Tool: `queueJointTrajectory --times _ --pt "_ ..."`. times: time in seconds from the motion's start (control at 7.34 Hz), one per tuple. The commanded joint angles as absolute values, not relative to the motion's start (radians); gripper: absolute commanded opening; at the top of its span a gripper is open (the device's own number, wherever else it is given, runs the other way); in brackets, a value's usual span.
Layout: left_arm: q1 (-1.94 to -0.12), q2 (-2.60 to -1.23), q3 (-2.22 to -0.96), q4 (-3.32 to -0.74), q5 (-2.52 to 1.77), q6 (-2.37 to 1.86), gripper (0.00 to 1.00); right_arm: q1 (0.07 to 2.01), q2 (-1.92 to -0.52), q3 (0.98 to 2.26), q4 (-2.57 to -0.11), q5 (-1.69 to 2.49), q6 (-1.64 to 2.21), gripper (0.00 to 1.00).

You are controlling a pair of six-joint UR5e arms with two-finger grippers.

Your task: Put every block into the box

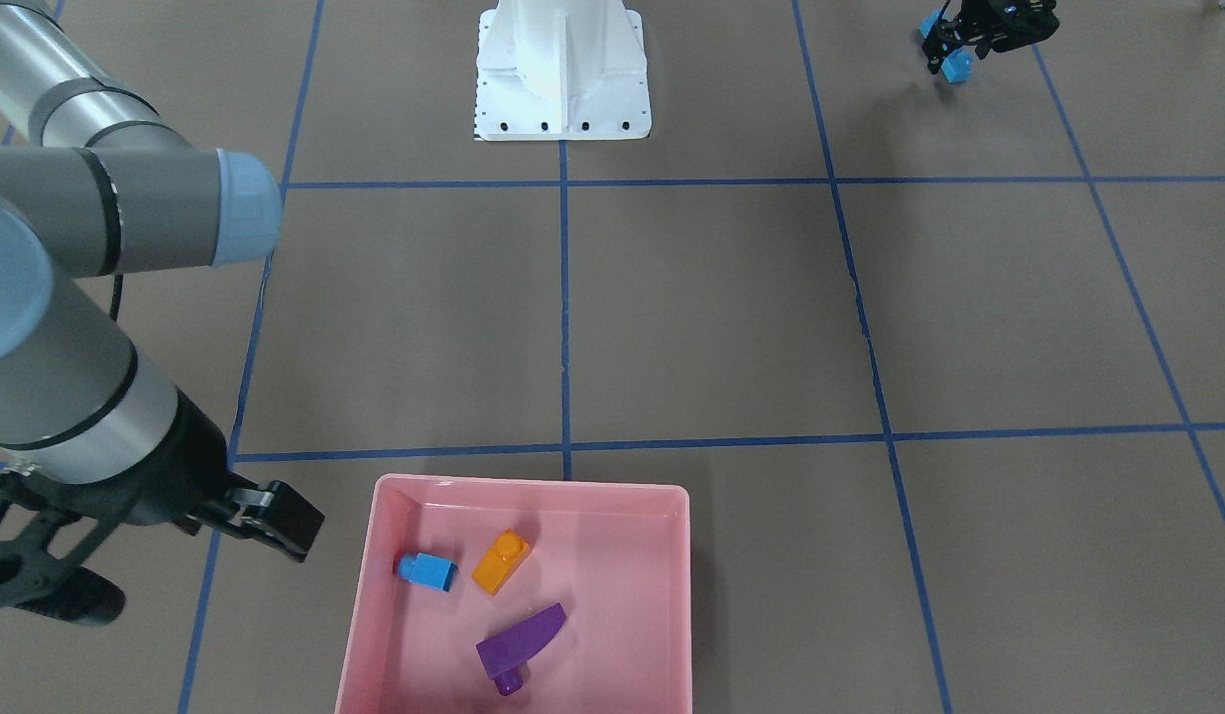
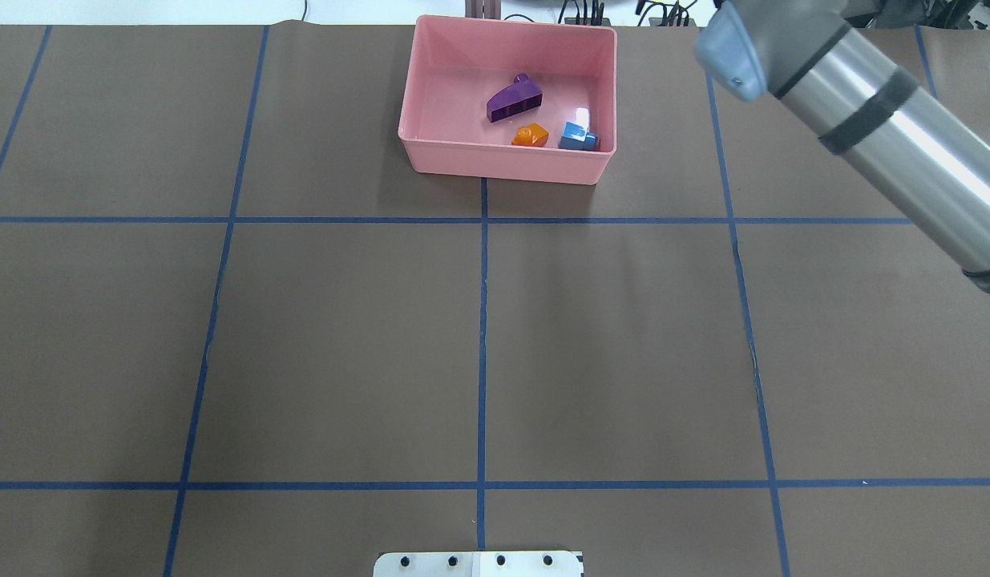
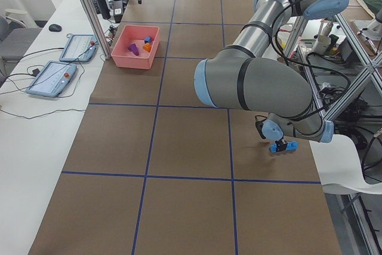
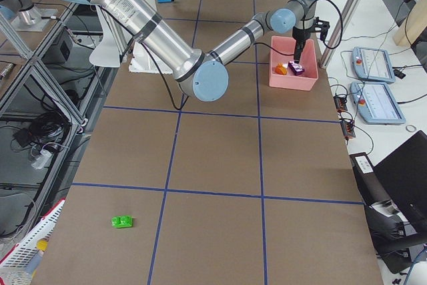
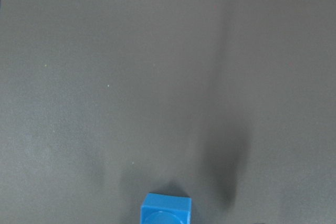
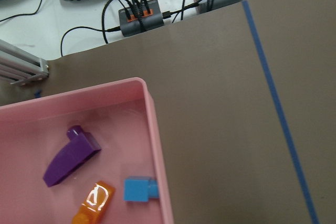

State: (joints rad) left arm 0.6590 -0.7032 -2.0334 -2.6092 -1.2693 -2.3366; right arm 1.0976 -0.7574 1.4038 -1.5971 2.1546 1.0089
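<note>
The pink box stands at the table's operator side and holds the blue one-stud cube, the orange sloped piece and the purple wedge. My right gripper is open and empty, just beside the box's wall. My left gripper is near the robot's side of the table. It is still open and closing on the long blue bar, which lies on the paper; one end of the bar shows in the left wrist view. The green two-stud brick lies alone on the table far from the box.
The white metal base stands at the robot's edge. My right arm's elbow hangs over the table beside the box. Cable hubs and control tablets lie past the table edge behind the box.
</note>
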Motion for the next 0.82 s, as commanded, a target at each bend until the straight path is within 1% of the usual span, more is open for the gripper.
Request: queueJointTrajectory --times 0.0,0.14,0.27,0.41,0.54,0.68 --pt "0.678 -0.707 -2.031 -2.608 -1.264 -2.352 0.26 1.153 -0.967 1.612 -1.706 2.152 0.779 1.0" --pt "0.695 -0.706 -2.025 -2.606 -1.259 -2.365 0.22 1.164 -0.992 1.62 -1.706 2.152 0.773 1.0" --pt "0.701 -0.703 -2.025 -2.606 -1.244 -2.382 0.0 1.183 -0.992 1.631 -1.709 2.154 0.773 1.0" --pt "0.7 -0.7 -2.035 -2.609 -1.227 -2.382 0.0 1.189 -1.008 1.646 -1.732 2.154 0.772 1.0" --pt "0.69 -0.689 -2.08 -2.614 -1.23 -2.382 0.0 1.19 -1.079 1.719 -1.742 2.154 0.753 1.0" --pt "0.668 -0.634 -2.165 -2.628 -1.239 -2.379 0.0 1.195 -1.165 1.783 -1.743 2.154 0.717 1.0"
